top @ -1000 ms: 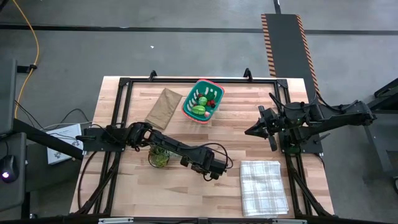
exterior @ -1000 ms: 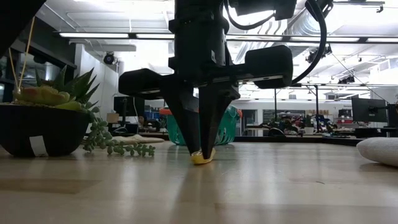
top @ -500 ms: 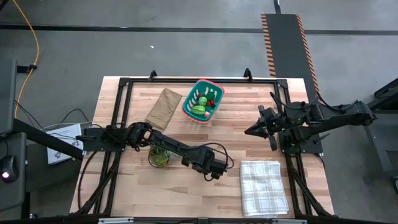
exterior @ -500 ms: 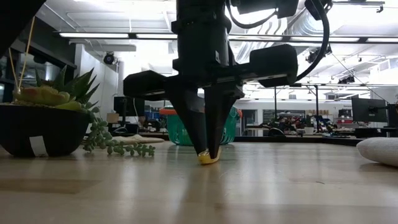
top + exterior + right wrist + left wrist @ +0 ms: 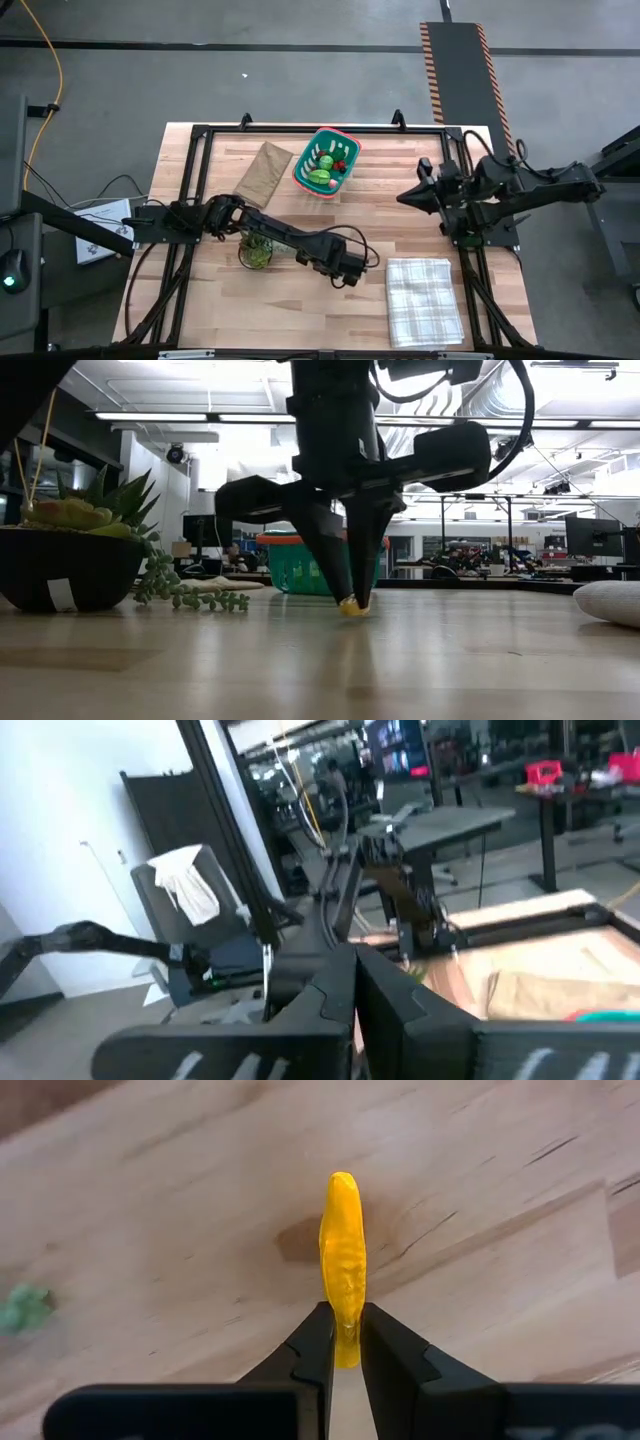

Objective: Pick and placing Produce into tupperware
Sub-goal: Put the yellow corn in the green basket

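Item 1, left of the high frame: potted plant (image 5: 255, 252), standing on the tabletop (image 5: 400, 225) beside the left arm's forearm; not produce. In the low view it fills the left edge (image 5: 70, 555).

Item 2, upper left of centre: flat brown paper bag (image 5: 262, 172), lying just beside the tupperware.

Item 3, centre, lower half: left tool (image 5: 352, 272), its two dark fingers (image 5: 312, 1355) clamped on a slim yellow-orange produce piece (image 5: 343, 1260). The low view shows the piece (image 5: 350, 606) pinched at the fingertips, at or just off the wood; which one cannot be told.

Item 4, upper centre: tupperware (image 5: 345, 142), teal with an orange-red rim, holding green and red produce. It sits well apart from the left tool.

Item 5, lower right of centre: checked cloth (image 5: 424, 300), flat on the tabletop.

Item 6, right: right tool (image 5: 408, 197), fingers together, holding nothing, rising and turning above the right side of the tabletop.

Step in hand, as judged: the pick is made; the carry has yet to reach the container. The next move calls for lift enough to clear the rim, travel toward the frame's upper centre, and release over the open interior.

View notes: only the left wrist view shows the grip sitting low on the piece's narrow end. Only the high view shows the route and the basket's contents. The right wrist view looks mostly into the room.
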Action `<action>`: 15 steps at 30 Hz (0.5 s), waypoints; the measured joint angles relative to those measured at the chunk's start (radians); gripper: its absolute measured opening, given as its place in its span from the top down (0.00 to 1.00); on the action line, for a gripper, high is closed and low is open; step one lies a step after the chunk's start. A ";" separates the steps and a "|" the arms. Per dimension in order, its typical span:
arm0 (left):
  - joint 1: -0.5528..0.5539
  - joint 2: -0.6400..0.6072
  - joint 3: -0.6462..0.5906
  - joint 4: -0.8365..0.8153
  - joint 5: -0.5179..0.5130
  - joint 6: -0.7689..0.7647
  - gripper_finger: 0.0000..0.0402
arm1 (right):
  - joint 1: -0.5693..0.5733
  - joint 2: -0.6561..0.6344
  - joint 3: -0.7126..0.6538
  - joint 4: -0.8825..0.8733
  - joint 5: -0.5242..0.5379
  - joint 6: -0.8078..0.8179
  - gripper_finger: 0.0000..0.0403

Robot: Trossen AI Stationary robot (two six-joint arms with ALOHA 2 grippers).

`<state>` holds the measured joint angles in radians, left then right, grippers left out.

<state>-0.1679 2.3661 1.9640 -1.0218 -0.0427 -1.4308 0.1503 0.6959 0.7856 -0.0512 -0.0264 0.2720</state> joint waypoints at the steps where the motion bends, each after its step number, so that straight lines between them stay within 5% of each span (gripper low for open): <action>1: 0.004 -0.001 0.000 0.006 0.002 0.008 0.91 | 0.000 -0.008 0.000 0.004 0.000 -0.007 1.00; 8: 0.034 -0.028 0.022 -0.012 0.016 0.077 0.91 | -0.049 -0.105 0.000 -0.091 0.059 -0.018 1.00; 15: 0.074 -0.032 0.172 -0.127 -0.001 0.211 0.91 | -0.111 -0.195 0.000 -0.246 0.079 -0.036 1.00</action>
<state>-0.0941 2.3341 2.1356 -1.1488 -0.0432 -1.2201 0.0396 0.5010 0.7856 -0.2970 0.0528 0.2360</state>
